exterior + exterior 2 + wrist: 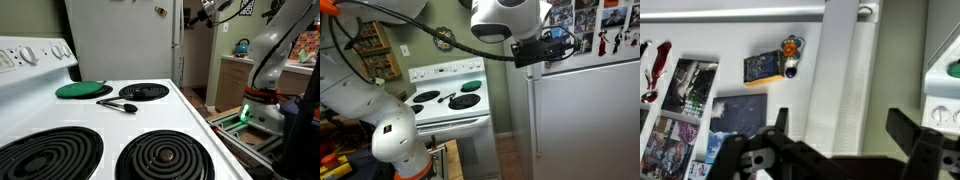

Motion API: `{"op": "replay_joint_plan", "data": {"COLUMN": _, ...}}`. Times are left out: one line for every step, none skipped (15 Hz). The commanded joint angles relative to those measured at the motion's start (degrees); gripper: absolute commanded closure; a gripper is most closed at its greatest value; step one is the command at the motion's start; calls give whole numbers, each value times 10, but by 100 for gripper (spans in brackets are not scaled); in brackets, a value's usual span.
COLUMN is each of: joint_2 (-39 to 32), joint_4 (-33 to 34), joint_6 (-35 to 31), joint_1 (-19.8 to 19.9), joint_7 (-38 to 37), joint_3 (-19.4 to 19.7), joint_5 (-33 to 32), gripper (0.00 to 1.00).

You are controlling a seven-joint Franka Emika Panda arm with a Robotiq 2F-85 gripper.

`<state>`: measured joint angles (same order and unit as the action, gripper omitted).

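A small orange-and-blue figurine magnet (790, 47) was seen stuck on the white refrigerator door (730, 40), just beside a dark blue rectangular magnet (762, 68). Both were found ahead of the black two-fingered gripper (840, 140) and clear of it. Its fingers (910, 135) were held wide apart, and nothing was gripped between them. Printed photographs (680, 110) were fixed to the same door, lower in the wrist view and to one side of the magnets.

In an exterior view the white robot arm (500, 20) was shown stretched high, with the gripper brought up to the upper part of the refrigerator. A white electric stove (110, 120) with black coil burners (165, 157) was placed next to the refrigerator. A flat round green lid (83, 90) was laid over a rear burner. A black utensil (118, 104) was left lying on the stove top near it.
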<state>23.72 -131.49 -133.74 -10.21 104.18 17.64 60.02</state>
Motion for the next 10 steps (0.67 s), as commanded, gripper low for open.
{"op": "replay_joint_plan", "data": {"joint_2": -37, "joint_4": 21, "joint_6": 12, "joint_1": 38, "joint_7": 41, "joint_3": -27, "joint_5": 44, "gripper": 10}}
{"op": "replay_joint_plan", "data": {"joint_2": -44, "joint_4": 24, "joint_6": 9, "joint_1": 47, "joint_7": 40, "joint_3": -35, "joint_5": 48, "gripper": 26}}
{"op": "replay_joint_plan", "data": {"joint_2": -49, "joint_4": 28, "joint_6": 11, "joint_1": 52, "joint_7": 43, "joint_3": -40, "joint_5": 55, "gripper": 30}}
{"op": "replay_joint_plan", "data": {"joint_2": -54, "joint_4": 29, "joint_6": 8, "joint_1": 59, "joint_7": 43, "joint_3": -46, "joint_5": 60, "gripper": 38}}
{"op": "replay_joint_plan", "data": {"joint_2": -58, "joint_4": 32, "joint_6": 10, "joint_1": 64, "joint_7": 44, "joint_3": -51, "joint_5": 65, "gripper": 48}}
{"op": "replay_joint_plan", "data": {"joint_2": -62, "joint_4": 35, "joint_6": 10, "joint_1": 69, "joint_7": 44, "joint_3": -55, "joint_5": 69, "gripper": 55}}
{"op": "replay_joint_plan", "data": {"joint_2": -66, "joint_4": 37, "joint_6": 10, "joint_1": 73, "joint_7": 45, "joint_3": -60, "joint_5": 72, "gripper": 62}}
{"op": "replay_joint_plan", "data": {"joint_2": -67, "joint_4": 37, "joint_6": 14, "joint_1": 77, "joint_7": 44, "joint_3": -64, "joint_5": 73, "gripper": 70}}
{"op": "replay_joint_plan", "data": {"joint_2": -68, "joint_4": 36, "joint_6": 15, "joint_1": 80, "joint_7": 43, "joint_3": -69, "joint_5": 72, "gripper": 76}}
{"op": "replay_joint_plan", "data": {"joint_2": -68, "joint_4": 35, "joint_6": 16, "joint_1": 83, "joint_7": 41, "joint_3": -73, "joint_5": 72, "gripper": 84}}
